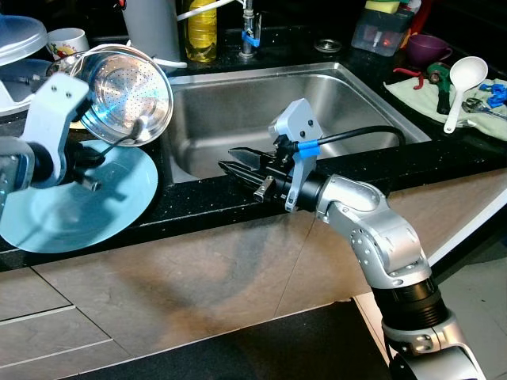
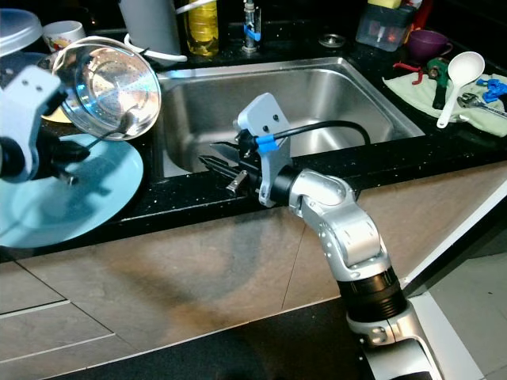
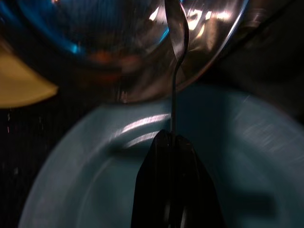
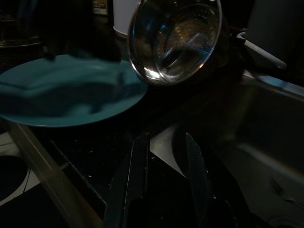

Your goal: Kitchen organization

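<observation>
Spoon (image 3: 174, 52): thin metal handle pinched between the closed fingers of the left gripper (image 3: 172, 142), bowl end up against the shiny wall of the colander.
Left gripper: over the blue plate (image 1: 119, 198), beside the sink's left edge.
Colander (image 1: 127, 95): perforated steel, tipped on its side, its open mouth facing the sink, resting partly over the plate's far rim.
Right gripper (image 1: 238, 162): fingers slightly parted, nothing between them, held level above the front rim of the sink (image 1: 238, 119), pointing toward the colander.
Sink: steel basin bare inside but for a fork-like utensil, giving open room just beyond the right fingers.
Plate: lies flat on the black counter (image 1: 198, 198), its near rim reaching the counter's front edge.
Writing: none readable; the yellow bottle (image 1: 201, 30) behind the sink carries no legible label from here.
Right counter: white ladle (image 1: 461, 87) on a pale cloth (image 1: 412, 93) with small tools, a purple bowl (image 1: 428, 47) behind it, well apart from both grippers.
Far left: white cup (image 1: 67, 39) with a printed pattern, too small to read.
</observation>
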`<state>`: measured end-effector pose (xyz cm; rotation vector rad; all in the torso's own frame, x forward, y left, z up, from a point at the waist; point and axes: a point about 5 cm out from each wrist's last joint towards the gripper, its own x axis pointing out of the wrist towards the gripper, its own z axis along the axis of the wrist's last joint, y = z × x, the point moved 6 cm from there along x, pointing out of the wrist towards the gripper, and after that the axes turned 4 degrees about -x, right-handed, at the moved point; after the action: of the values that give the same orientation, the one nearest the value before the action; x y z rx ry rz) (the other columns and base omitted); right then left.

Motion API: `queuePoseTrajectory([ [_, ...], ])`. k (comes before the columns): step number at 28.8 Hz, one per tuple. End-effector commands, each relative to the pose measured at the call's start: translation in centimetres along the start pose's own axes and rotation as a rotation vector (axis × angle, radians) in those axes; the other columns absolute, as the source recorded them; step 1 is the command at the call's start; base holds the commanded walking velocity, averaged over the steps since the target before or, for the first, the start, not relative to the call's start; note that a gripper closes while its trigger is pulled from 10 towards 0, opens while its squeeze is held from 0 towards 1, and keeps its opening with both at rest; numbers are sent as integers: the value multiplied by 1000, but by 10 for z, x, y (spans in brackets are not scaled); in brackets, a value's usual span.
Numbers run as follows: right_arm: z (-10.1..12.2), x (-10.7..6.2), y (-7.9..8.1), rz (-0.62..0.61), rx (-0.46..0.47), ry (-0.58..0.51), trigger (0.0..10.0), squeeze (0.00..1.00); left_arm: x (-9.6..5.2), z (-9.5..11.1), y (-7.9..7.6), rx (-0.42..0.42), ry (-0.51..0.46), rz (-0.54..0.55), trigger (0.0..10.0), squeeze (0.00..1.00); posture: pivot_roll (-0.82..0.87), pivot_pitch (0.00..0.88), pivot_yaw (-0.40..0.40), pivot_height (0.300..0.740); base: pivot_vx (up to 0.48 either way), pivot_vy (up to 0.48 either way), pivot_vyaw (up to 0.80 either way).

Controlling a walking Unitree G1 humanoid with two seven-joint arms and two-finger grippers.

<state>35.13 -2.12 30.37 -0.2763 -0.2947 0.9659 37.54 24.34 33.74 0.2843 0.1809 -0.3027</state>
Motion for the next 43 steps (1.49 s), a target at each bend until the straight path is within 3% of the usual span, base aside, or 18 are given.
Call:
queuePoseTrajectory([
  [1, 9, 0, 3, 15, -6, -27, 10000, 0, -5, 11, -5, -15, -39, -32, 0, 0, -52, 201, -27, 740, 0, 0, 0],
  [5, 10, 1, 2, 16, -7, -30, 10000, 0, -11, 36, -29, -71, -138, -155, 0, 0, -51, 200, -29, 740, 0, 0, 0],
  [13, 11, 1, 4, 24, -7, -35, 10000, 0, -20, 52, -46, -138, -199, -278, 0, 0, -56, 193, -26, 740, 0, 0, 0],
  [24, 13, 1, 6, 29, -8, -43, 10000, 0, -18, 44, -35, -133, -169, -204, 0, 0, -59, 183, -22, 740, 0, 0, 0],
  [35, 13, 0, 5, 26, -9, -44, 10000, 0, -16, 48, -38, -149, -194, -214, 0, 0, -57, 183, -23, 740, 0, 0, 0],
  [41, 13, 0, -2, -16, -17, -50, 10000, 0, 7, 50, -53, -101, -219, -208, 0, 0, -50, 184, -23, 740, 0, 0, 0],
  [43, 12, -2, -13, -98, -25, -48, 10000, 0, 28, 50, -64, -57, -231, -206, 0, 0, -43, 185, -21, 740, 0, 0, 0],
])
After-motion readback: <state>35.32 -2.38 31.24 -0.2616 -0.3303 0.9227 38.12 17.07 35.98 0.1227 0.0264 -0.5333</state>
